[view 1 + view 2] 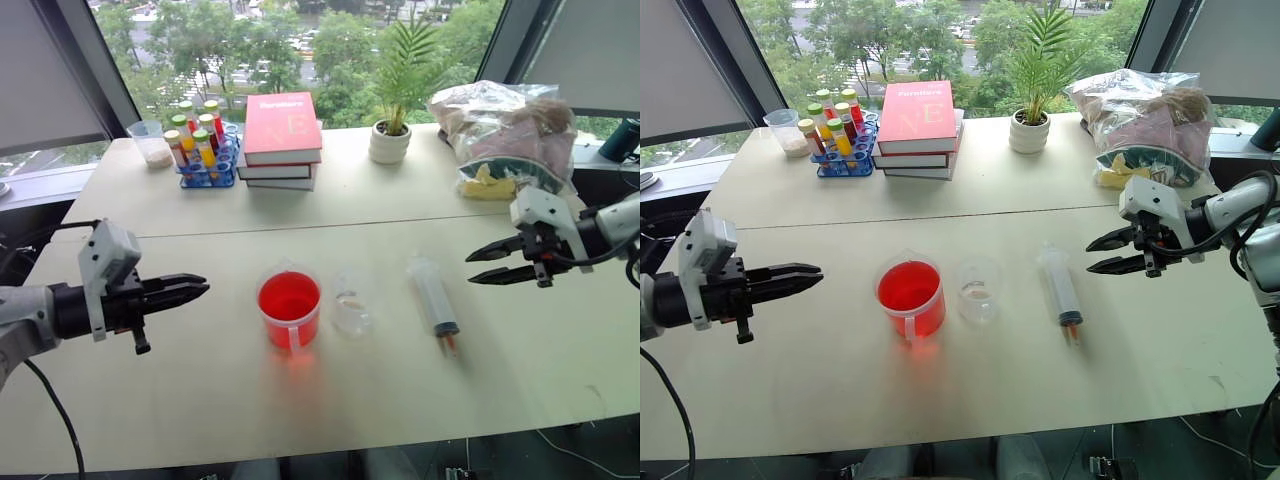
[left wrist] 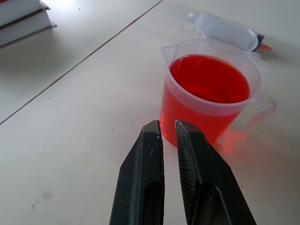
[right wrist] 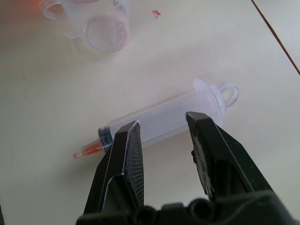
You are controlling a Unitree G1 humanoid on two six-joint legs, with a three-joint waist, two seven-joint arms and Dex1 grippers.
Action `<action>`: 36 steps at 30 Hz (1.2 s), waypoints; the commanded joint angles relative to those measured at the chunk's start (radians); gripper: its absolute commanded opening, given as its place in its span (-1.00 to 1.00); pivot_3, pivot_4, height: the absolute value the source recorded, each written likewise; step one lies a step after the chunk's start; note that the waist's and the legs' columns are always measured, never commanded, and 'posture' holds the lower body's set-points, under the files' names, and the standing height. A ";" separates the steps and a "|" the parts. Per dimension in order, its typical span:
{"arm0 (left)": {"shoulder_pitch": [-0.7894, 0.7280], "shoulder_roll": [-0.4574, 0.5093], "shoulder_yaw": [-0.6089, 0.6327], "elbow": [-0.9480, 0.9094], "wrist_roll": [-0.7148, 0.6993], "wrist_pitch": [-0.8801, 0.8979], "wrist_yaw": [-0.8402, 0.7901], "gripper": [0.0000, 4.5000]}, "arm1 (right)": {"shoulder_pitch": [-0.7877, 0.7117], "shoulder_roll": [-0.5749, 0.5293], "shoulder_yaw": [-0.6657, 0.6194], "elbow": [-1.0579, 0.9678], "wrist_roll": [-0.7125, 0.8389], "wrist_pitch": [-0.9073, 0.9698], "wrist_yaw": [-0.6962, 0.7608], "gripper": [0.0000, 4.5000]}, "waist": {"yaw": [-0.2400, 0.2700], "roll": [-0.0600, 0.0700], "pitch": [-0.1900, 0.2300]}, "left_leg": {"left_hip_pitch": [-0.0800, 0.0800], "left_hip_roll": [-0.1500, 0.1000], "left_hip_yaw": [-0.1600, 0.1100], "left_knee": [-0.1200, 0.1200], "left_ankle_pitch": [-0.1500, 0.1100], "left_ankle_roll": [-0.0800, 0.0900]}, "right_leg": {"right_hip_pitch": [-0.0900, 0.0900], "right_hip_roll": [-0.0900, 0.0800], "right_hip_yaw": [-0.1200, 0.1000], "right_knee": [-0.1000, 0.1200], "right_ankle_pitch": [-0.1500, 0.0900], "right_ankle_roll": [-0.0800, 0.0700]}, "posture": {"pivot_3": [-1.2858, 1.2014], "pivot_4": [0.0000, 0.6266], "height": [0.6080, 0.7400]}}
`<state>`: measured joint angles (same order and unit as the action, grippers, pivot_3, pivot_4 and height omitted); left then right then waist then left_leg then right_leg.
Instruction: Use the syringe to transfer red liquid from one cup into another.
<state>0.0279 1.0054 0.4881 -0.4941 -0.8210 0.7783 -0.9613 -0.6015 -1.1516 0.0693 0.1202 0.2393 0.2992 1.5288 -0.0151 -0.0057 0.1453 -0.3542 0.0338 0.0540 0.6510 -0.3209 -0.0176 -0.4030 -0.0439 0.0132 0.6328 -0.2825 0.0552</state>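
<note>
My right pincer (image 1: 488, 266) hovers parted at frame right, gripping nothing. My left pincer (image 1: 196, 288) (nearly clenched) points at the red cup (image 1: 289, 308). The syringe (image 1: 434, 302) lies on the tabletop (image 1: 150, 400).

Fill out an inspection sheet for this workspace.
Surface: pale table, seam across it.
Job's things: syringe lying flat, plunger pushed in; small clear cup between it and the red cup, which holds red liquid.
Clutter: books, tube rack, potted plant, plastic bag, all at the far edge.
Tools: left tool shut, facing the red cup; right tool open, aimed at the syringe, holding nothing.
Cables: black cable under the left arm.
Surroundings: window, trees outside.
</note>
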 commanded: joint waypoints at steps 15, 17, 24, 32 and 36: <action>-0.014 0.020 0.041 -0.032 -0.044 0.020 0.011 -0.77 | -0.010 -0.009 -0.022 -0.023 0.005 -0.002 0.002 -0.25 | 0.000 0.000 0.000 | 0.000 0.000 0.000 0.001 0.000 0.000 | 0.000 0.000 0.000 0.000 0.000 0.000 | 0.03 -0.52 1.00; -0.012 0.020 0.037 -0.033 -0.040 0.015 0.009 -0.77 | -0.010 -0.009 -0.022 -0.022 0.005 -0.002 0.002 -0.25 | 0.000 0.000 0.000 | 0.000 0.000 0.000 0.001 0.000 0.000 | 0.000 0.000 0.000 0.000 0.000 0.000 | 0.03 -0.52 1.00; -0.013 0.011 0.038 -0.027 -0.042 0.006 0.008 -0.77 | -0.008 0.009 -0.039 -0.025 0.017 -0.011 -0.024 -0.25 | 0.000 0.000 0.000 | 0.000 0.000 0.000 0.001 0.000 0.000 | 0.000 0.000 0.000 0.001 0.000 0.000 | 0.03 -0.52 1.00; -0.016 0.011 0.010 -0.015 -0.019 -0.019 -0.009 -0.79 | -0.032 0.034 -0.019 -0.032 0.014 0.078 -0.078 -0.15 | -0.001 0.000 0.000 | 0.000 0.000 0.000 0.002 0.000 0.000 | 0.000 0.000 0.000 0.001 0.000 0.000 | 0.03 -0.52 1.00; -0.040 0.017 -0.023 0.008 -0.003 -0.038 -0.023 -0.80 | -0.096 0.031 0.072 -0.046 -0.051 0.252 -0.097 0.53 | -0.001 0.000 0.000 | 0.001 0.000 0.001 0.002 0.000 0.000 | 0.000 0.001 0.001 0.002 0.000 0.000 | 0.03 -0.52 1.00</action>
<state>0.0030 1.0160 0.4670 -0.4855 -0.8314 0.7645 -0.9754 -0.6635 -1.1079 0.1304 0.1038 0.2091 0.4969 1.4370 -0.0164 -0.0060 0.1451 -0.3537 0.0338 0.0542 0.6534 -0.3207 -0.0177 -0.4029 -0.0432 0.0138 0.6349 -0.2825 0.0553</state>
